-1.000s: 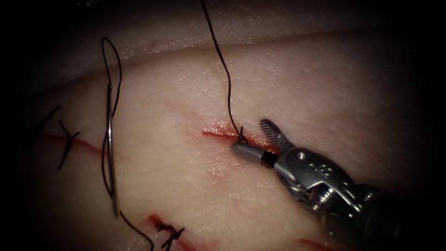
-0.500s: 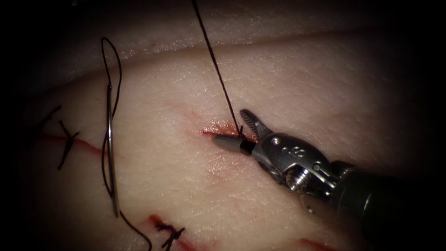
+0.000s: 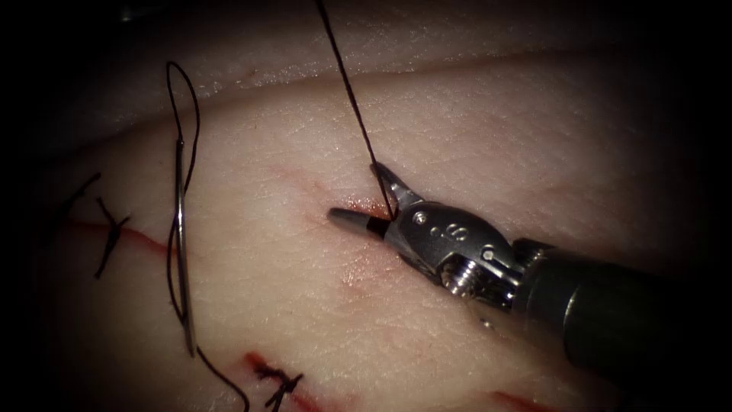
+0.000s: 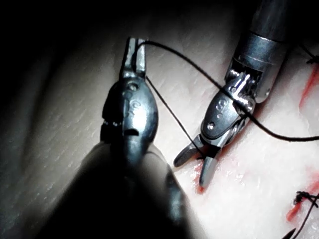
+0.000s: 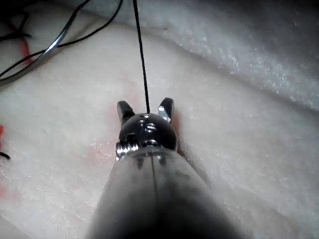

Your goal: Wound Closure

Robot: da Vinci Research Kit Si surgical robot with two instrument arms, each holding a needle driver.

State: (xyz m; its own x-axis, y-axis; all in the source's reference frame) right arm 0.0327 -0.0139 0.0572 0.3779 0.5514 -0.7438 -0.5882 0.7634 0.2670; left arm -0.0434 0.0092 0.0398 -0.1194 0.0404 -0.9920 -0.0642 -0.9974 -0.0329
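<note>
Thread (image 3: pixel 352 95) between open right end effector (image 3: pixel 364 200) jaws, needle (image 3: pixel 181 252) well left

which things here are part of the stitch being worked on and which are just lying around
In the job:
right tool, jaws open astride the thread at the cut
left tool, shut on that thread
tissue

Lying about:
needle, flat on the tissue left of the cut, held by neither tool
finished stitches
</note>
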